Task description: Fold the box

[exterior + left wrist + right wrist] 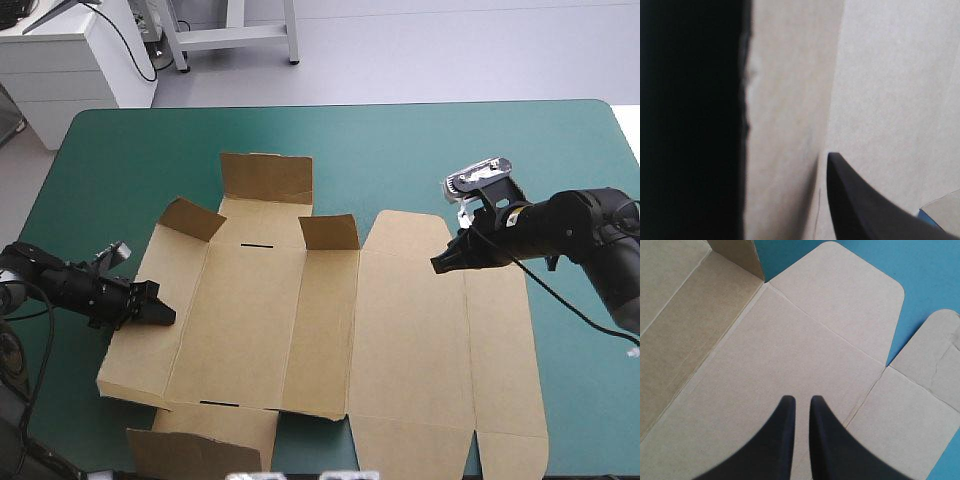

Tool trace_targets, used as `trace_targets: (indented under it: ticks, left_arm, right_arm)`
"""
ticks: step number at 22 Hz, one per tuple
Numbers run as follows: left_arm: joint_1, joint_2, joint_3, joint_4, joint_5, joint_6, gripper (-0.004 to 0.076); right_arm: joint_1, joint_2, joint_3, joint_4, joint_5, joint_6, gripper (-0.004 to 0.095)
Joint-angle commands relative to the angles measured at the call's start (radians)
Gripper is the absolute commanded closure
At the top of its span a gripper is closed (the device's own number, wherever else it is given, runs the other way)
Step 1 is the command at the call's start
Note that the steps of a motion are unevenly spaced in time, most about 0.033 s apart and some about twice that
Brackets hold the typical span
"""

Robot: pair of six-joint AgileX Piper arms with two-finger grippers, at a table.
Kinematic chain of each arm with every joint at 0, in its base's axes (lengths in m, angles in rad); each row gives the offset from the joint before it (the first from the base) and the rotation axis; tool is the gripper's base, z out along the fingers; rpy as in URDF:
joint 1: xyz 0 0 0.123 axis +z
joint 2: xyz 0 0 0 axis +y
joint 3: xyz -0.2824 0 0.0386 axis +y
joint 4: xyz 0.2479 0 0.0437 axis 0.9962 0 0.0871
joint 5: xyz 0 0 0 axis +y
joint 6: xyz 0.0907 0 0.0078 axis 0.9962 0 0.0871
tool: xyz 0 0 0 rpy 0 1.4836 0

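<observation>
Teal-green cover (120, 150) bears the box (400, 340), left gripper (160, 312) pinching it, right gripper (440, 265) narrow.

Table (400, 150): one, covered in a teal-green sheet with rounded far corners; the cover lies smooth and shows bare along the far edge and at the left and right ends. White cabinet (70, 60): stands on the floor beyond the far left corner of the table, apart from it. Black cable (130, 40): hangs down the cabinet's right side. Grey metal frame (235, 35): stands on the pale floor (450, 50) beyond the far edge, just right of the cabinet.
</observation>
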Motion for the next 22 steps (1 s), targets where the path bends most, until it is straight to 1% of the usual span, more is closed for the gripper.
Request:
trace_targets:
  ticks: [1, 4, 8, 9, 11, 14, 16, 17, 18, 22]
  left_arm:
    - [-0.02, 0.01, 0.027, 0.162, 0.062, -0.019, 0.0472]
    - [-0.02, 0.01, 0.027, 0.162, 0.048, -0.013, 0.0486]
    - [-0.02, 0.01, 0.027, 0.169, 0.042, 0.015, 0.0545]
    - [-0.02, 0.01, 0.027, 0.171, 0.027, 0.005, 0.0615]
    - [-0.021, 0.01, 0.027, 0.169, 0.008, 0.005, 0.0728]
    - [-0.021, 0.01, 0.021, 0.163, 0.01, 0.018, 0.0731]
    - [-0.021, 0.01, -0.018, 0.163, 0.029, 0.018, 0.0731]
    - [-0.022, 0.01, -0.069, 0.163, 0.059, 0.018, 0.0731]
    - [-0.024, 0.0, -0.125, 0.163, 0.066, 0.016, 0.0731]
    - [-0.036, -0.067, -0.312, 0.164, 0.061, 0.05, 0.0731]
  right_arm:
    - [-0.006, -0.03, -0.027, 0.019, -0.024, -0.017, 0.0821]
    - [-0.006, -0.03, -0.027, 0.019, -0.024, -0.02, 0.0821]
    - [-0.006, -0.03, -0.027, 0.019, -0.024, -0.02, 0.0821]
    - [-0.006, -0.03, -0.027, 0.019, -0.024, -0.022, 0.0821]
    - [-0.006, -0.03, -0.027, 0.019, -0.024, -0.024, 0.0821]
    - [-0.006, -0.03, -0.027, 0.019, -0.024, -0.028, 0.0821]
    - [-0.006, -0.03, -0.027, 0.019, -0.024, -0.028, 0.0821]
    - [-0.006, -0.03, -0.027, 0.019, -0.024, -0.028, 0.0821]
    - [-0.006, -0.03, -0.027, 0.021, -0.024, -0.028, 0.0821]
    - [-0.006, -0.03, -0.027, 0.03, -0.02, -0.028, 0.0821]
